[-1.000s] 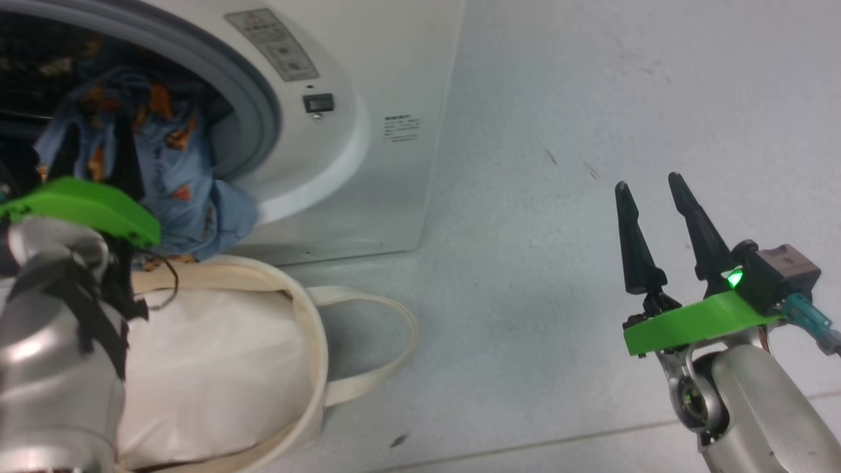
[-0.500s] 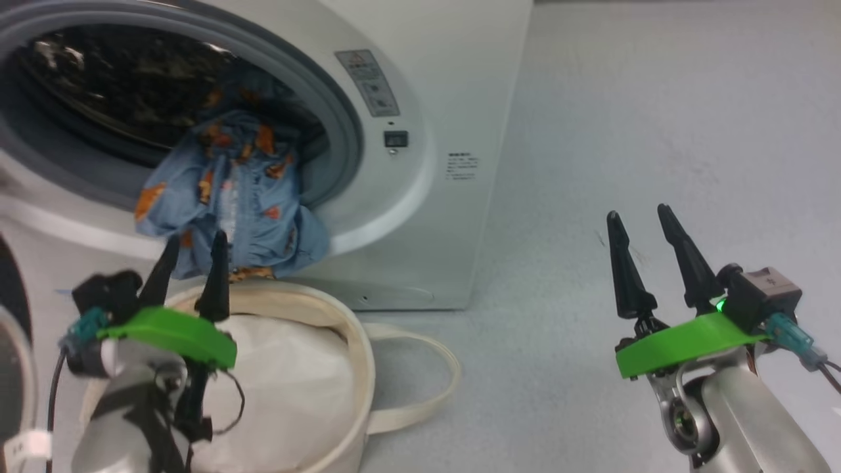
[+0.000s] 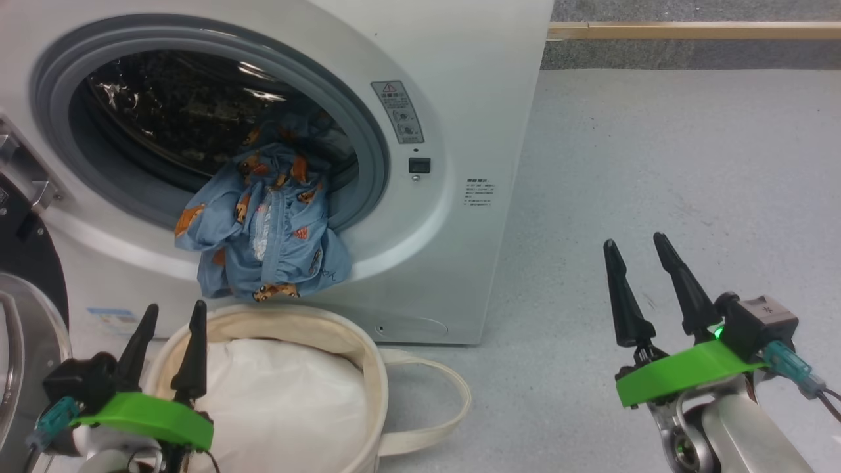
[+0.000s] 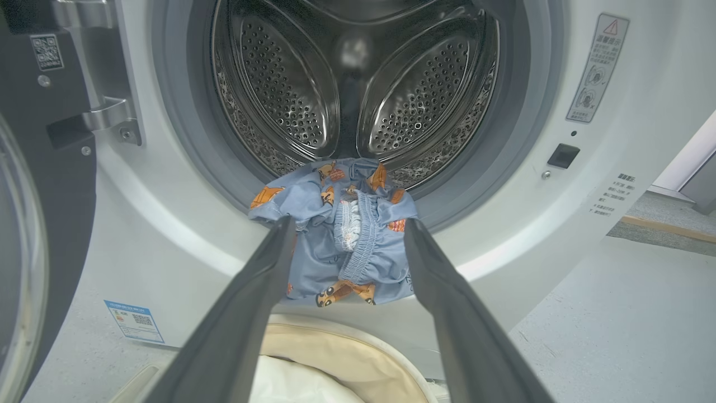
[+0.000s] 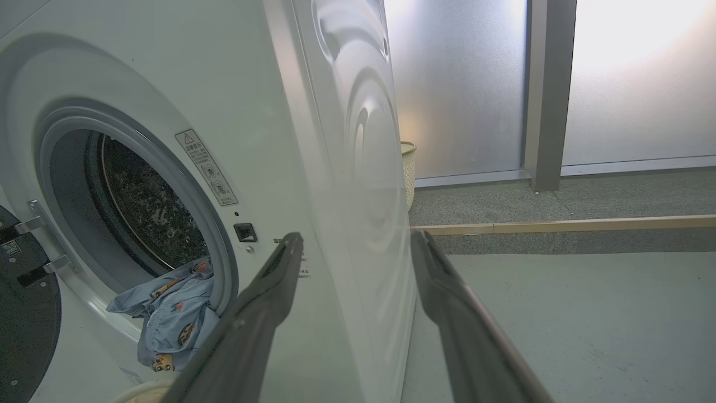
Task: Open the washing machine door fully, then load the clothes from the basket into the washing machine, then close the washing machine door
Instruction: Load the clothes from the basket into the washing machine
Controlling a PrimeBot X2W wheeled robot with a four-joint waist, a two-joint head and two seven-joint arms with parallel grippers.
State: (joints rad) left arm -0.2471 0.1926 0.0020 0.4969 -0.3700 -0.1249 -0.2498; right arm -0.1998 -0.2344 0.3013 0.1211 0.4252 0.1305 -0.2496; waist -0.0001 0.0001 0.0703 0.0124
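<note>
Clothes (image 3: 263, 243) are hanging half out of the machine (image 3: 460, 98). The blue bear-print bundle is lying over the lower lip of the grey ring (image 3: 374, 157). Its upper part is resting inside the steel drum (image 4: 291, 84), and its lower end is drooping down the white front, just above the basket (image 3: 332, 325). I cannot tell whether the fabric is touching the basket's rim. The door (image 3: 29, 263) is standing swung open at the left, with its black rim and glass bowl showing at that edge. The basket is sitting on the floor (image 3: 657, 164) right against the machine's front. A white cushion (image 3: 282, 401) is filling it, and one looped handle (image 3: 462, 394) is lying out to the right.

The left jaws are standing wide apart and holding nothing, hovering over the basket's left edge. Seen from the wrist, their two fingers (image 4: 251, 296) are framing the hanging bundle without touching it. The right jaws are gaping too, also empty. They are hanging above bare floor to the right of the machine, well apart from clothes and basket, with the fingers (image 3: 621, 295) pointing up and away.
</note>
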